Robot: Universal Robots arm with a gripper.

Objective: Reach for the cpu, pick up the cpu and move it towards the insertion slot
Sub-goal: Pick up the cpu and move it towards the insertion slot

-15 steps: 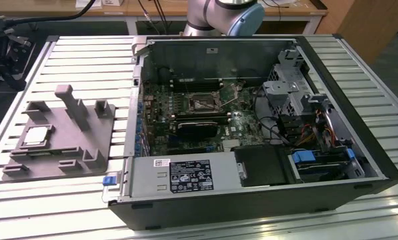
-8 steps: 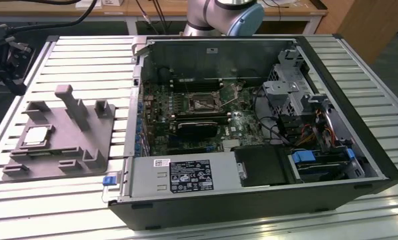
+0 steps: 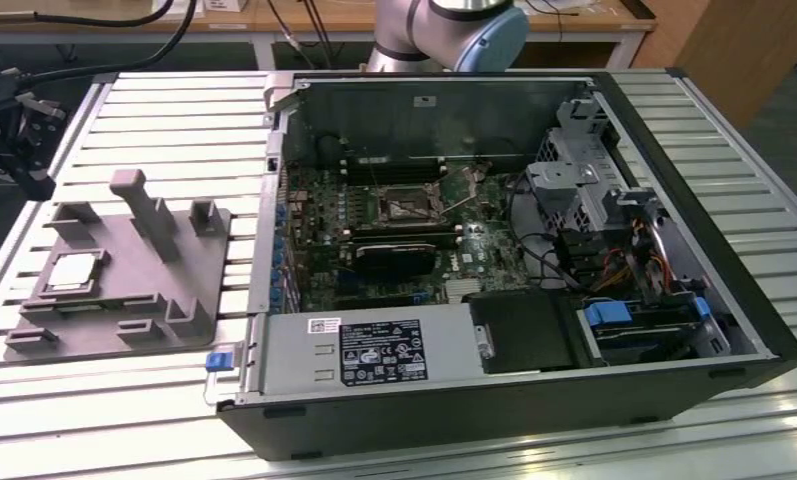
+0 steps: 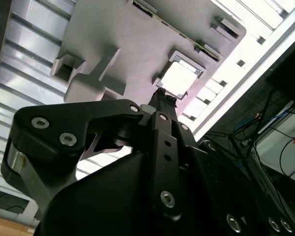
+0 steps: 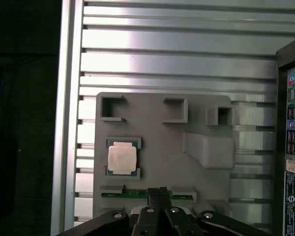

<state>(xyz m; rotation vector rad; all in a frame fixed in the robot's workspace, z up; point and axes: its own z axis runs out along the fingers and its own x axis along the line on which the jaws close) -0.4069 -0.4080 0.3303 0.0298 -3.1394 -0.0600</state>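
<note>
- My claw [image 5: 158, 192] is closed: the two fingertips [image 4: 161, 97] press together with nothing between them.
- It hangs above the grey fixture [image 5: 162, 147], not touching it as far as I can tell.
- The cpu [image 5: 122, 157] lies flat in a square recess of the fixture, silver plate up. It is near my claw, a little ahead of the tips and off to one side, untouched.
- In the second wrist view the cpu [image 4: 178, 78] shows as a bright square just past the fingertips.
- A thin green strip [image 5: 132, 195] sits in a fixture groove right beside my claw tips.
- The fixture rests on the slatted metal worktop [image 5: 162, 64].
- In the exterior view the cpu [image 3: 75, 272] is in the fixture beside the open computer case [image 3: 505, 420].
- The insertion slot [image 3: 405, 205] is inside that case on the board, well apart from my claw and the cpu, with nothing in it.
</note>
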